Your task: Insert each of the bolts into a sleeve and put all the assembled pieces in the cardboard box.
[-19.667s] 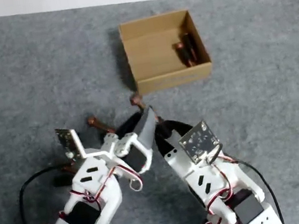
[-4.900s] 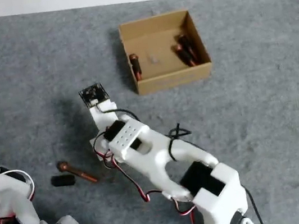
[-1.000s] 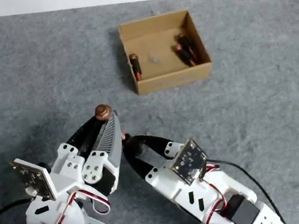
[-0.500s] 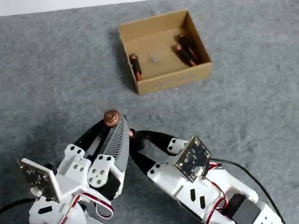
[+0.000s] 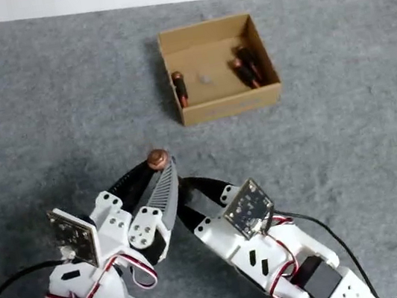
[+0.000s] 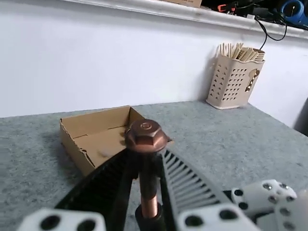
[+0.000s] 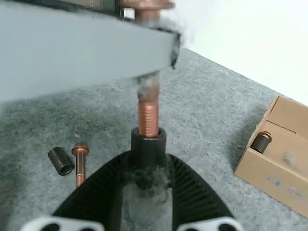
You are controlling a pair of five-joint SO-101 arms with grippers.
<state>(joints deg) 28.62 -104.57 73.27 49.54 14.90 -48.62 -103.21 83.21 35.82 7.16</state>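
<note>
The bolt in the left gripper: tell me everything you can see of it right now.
The bolt is copper-coloured metal, with a flanged hexagonal head and a shank threaded toward its lower end. It stands upright, head up, clamped in the left gripper just below the head. Its lower end sits in the mouth of the black sleeve, which the right gripper holds from beneath. How deep it goes cannot be seen.

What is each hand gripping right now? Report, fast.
Left hand: closed on the bolt, just under its head.
Right hand: closed on the sleeve, with the bolt's end in its top.
</note>
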